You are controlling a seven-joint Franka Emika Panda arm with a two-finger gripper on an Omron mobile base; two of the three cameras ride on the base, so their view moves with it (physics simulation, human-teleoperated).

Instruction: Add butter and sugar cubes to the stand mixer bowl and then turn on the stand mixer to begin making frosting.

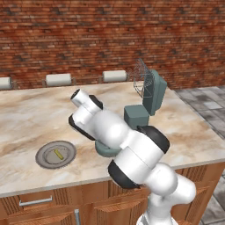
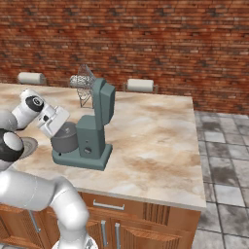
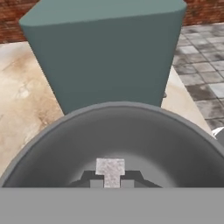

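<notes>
Over the dark grey stand mixer bowl (image 3: 131,131), hand (image 3: 111,183) clamped on a pale speckled sugar cube (image 3: 110,169).

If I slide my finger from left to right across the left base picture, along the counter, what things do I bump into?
grey plate with the butter on it → the robot's white arm → the stand mixer with its wire whisk tipped up.
</notes>
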